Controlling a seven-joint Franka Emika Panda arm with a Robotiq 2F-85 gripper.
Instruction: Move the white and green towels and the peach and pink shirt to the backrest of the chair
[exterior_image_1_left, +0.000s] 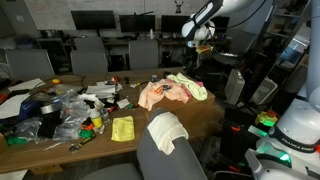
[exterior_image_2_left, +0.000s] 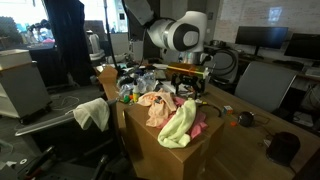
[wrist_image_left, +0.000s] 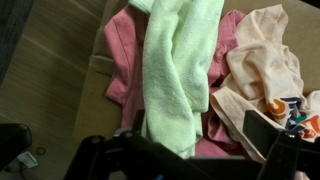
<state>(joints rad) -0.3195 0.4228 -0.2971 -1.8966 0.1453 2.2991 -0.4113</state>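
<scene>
On a cardboard box at the table's end, below the arm: green towel (wrist_image_left: 180, 70), pale yellow-green, lay lengthwise across the pink shirt (wrist_image_left: 118, 60), which showed on both sides of it. The peach shirt (wrist_image_left: 265, 60), crumpled, lay just beside them and touched the pink shirt. The white towel (exterior_image_1_left: 167, 130) was draped over the top of the backrest of the chair (exterior_image_1_left: 150, 162), apart from the pile. The tool (wrist_image_left: 185, 162) hung above the green towel, fingers spread wide, gripping nothing. A small yellow cloth (exterior_image_1_left: 122, 128) lay flat near the table edge. Mixed clutter (exterior_image_1_left: 60, 110) covered the table's other end.
</scene>
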